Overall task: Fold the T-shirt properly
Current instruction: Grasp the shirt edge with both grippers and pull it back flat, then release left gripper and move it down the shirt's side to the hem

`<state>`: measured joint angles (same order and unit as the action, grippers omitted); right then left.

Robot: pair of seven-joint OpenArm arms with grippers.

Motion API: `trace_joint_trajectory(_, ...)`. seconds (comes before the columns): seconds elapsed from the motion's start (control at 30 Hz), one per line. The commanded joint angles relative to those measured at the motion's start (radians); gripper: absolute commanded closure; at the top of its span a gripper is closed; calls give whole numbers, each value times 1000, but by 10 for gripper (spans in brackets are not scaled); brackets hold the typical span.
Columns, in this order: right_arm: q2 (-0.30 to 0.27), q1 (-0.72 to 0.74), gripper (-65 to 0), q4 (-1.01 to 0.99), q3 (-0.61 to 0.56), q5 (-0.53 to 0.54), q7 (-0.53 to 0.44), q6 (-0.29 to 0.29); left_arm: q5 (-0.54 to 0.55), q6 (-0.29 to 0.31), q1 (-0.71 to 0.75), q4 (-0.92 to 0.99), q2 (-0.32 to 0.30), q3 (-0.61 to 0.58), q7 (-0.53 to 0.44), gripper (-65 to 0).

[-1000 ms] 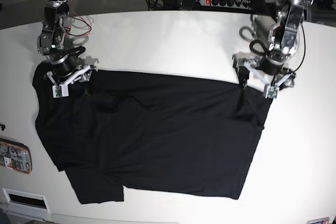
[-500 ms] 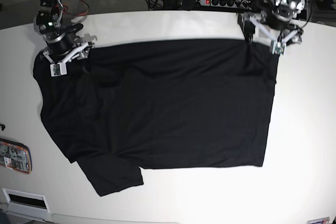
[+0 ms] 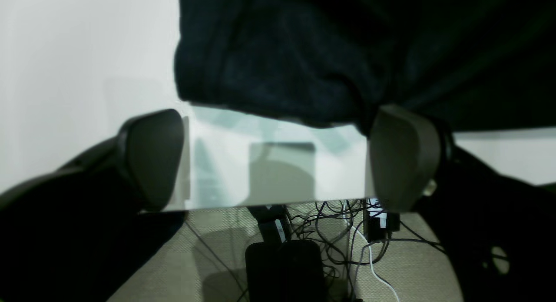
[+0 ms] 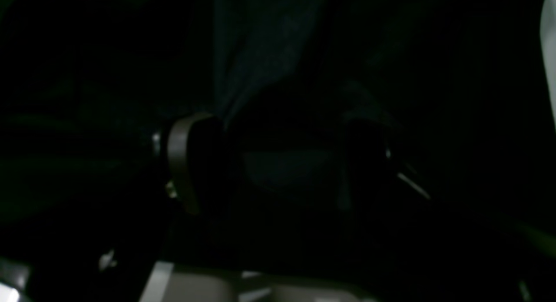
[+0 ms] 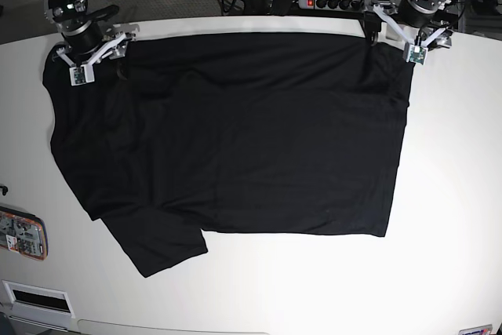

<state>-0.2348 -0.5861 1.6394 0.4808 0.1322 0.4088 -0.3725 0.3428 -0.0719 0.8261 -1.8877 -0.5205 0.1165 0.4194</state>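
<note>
Risk: the T-shirt (image 5: 235, 131) lies spread up to the far edge of the worktop (image 5: 455, 194); a careless pull there could, I judge, drag the hem over the edge toward the cables below.
Second risk: bunched cloth at the corners may set a crooked fold.
T-shirt: flat on the worktop, one sleeve at the near left corner.
Left pincer (image 3: 278, 158): jaws wide, nothing between them; the shirt's corner lies just beyond the fingertips, touching one pad.
Right pincer (image 5: 94, 49): at the shirt's other far corner; its wrist view is dark, fabric all around, so I cannot tell whether it grips.
</note>
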Motion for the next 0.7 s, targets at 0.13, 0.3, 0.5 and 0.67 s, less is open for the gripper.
trace_joint_trajectory(0.13, 13, -30, -431, 65, 23, -21, 19, 14, -17, -15, 3, -43, -7, 13, 3, -650)
trace_joint_trajectory(0.3, 36, -30, -431, 112, 28, -16, 34, 16, -17, -15, -11, -75, 41, 108, 2, -650)
trace_joint_trajectory(0.5, 67, 58, -431, 213, 29, -21, 134, 16, -38, -12, -113, -71, 205, 260, -3, -650)
trace_joint_trajectory(0.67, 67, 87, -432, 293, 37, -22, 203, 16, -179, -10, -124, -77, 217, 256, -4, -650)
